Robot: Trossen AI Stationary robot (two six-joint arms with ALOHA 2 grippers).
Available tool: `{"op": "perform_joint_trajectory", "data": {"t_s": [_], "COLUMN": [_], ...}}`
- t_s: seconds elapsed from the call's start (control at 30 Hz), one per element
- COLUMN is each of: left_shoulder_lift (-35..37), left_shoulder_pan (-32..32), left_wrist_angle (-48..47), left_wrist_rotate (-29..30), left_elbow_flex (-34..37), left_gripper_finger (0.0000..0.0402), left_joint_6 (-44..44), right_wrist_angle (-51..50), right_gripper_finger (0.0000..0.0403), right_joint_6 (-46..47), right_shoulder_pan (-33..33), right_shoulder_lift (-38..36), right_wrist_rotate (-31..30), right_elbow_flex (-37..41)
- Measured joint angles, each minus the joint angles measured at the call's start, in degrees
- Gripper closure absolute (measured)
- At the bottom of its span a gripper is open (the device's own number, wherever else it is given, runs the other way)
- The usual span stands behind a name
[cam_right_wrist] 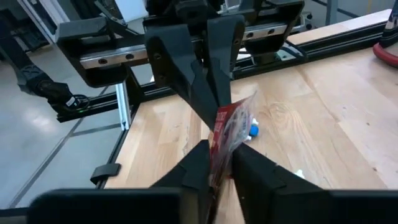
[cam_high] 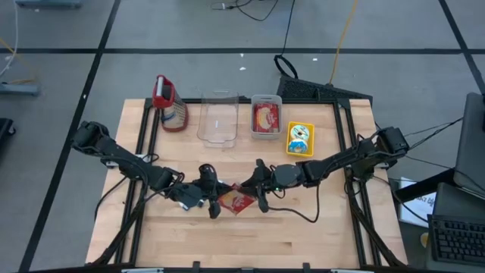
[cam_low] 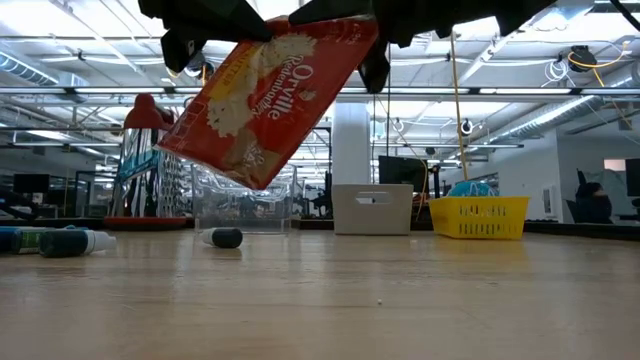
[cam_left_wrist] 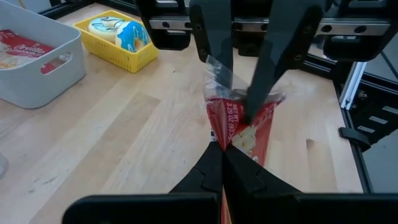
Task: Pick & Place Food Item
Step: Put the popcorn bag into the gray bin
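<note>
A red microwave-popcorn bag [cam_high: 236, 202] in clear wrap hangs between my two grippers over the middle of the table. In the low view the bag [cam_low: 265, 95] is tilted and well above the tabletop. My left gripper [cam_high: 211, 200] is shut on the bag's left end. My right gripper [cam_high: 260, 194] is shut on its right end. The two grippers face each other, close together. My left gripper pinches the bag's left end [cam_left_wrist: 225, 138] between its two fingers, coming level from the table's left. The bag stands on edge in the hold, lifted clear of the table. My right gripper pinches the bag's right end [cam_right_wrist: 225, 134] between its two fingers, coming level from the table's right. The clear wrap [cam_left_wrist: 219, 73] bunches at its fingers. The bag hangs below, its lower corner [cam_low: 250, 175] clear of the table.
Along the far side stand a red-topped grater-like object [cam_high: 168, 105], a clear plastic container [cam_high: 218, 120], a white bin [cam_high: 266, 119] holding a red packet, and a yellow basket [cam_high: 300, 139]. Markers [cam_low: 60, 240] and a small dark object [cam_low: 222, 237] lie on the table.
</note>
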State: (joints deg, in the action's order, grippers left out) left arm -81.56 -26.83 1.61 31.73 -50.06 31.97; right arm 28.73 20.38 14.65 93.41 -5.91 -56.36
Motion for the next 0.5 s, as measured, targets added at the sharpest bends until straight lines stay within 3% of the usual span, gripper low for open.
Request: {"op": "perform_joint_trajectory", "data": {"t_s": [0.2,0.5], "left_shoulder_lift": [-0.02,-0.02], "left_shoulder_pan": [-0.02,0.02], "left_wrist_angle": [-0.02,1.20], "left_wrist_rotate": [-0.17,-0.49], "left_elbow_flex": [0.00,-0.09], "left_gripper_finger": [0.0401,0.0385], "left_joint_6": [0.02,0.22], "right_wrist_angle": [0.00,-2.51], "right_gripper_finger": [0.0397,0.0402], "right_joint_6": [-1.59,-3.78], "right_shoulder_pan": [-0.02,0.00], "right_shoulder_lift": [0.00,-3.87], "right_wrist_rotate": [0.00,2.66], "right_elbow_flex": [0.04,0.08]}}
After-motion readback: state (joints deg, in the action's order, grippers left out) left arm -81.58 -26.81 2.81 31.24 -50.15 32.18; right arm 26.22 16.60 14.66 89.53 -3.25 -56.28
